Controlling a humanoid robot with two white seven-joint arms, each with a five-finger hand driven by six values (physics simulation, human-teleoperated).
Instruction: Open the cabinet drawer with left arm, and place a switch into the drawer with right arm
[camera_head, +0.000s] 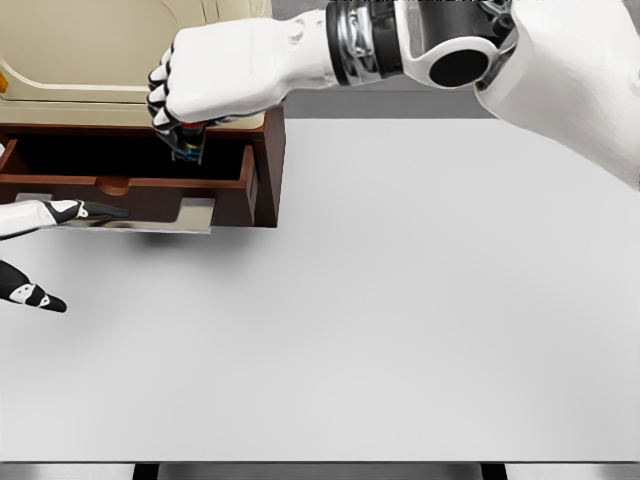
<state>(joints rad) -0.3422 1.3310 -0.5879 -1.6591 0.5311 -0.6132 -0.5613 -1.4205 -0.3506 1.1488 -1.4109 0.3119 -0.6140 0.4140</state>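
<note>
Right hand (205, 88) fisted on switch (190, 147) over drawer (130, 185)

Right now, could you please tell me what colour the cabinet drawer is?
The drawer is dark reddish-brown, wood-like, seen best in the head view.

A broad white tabletop (420, 300) stretches below and to the right of the raised right hand, while a cream-coloured appliance (90, 50) sits just behind and left of it.
</note>
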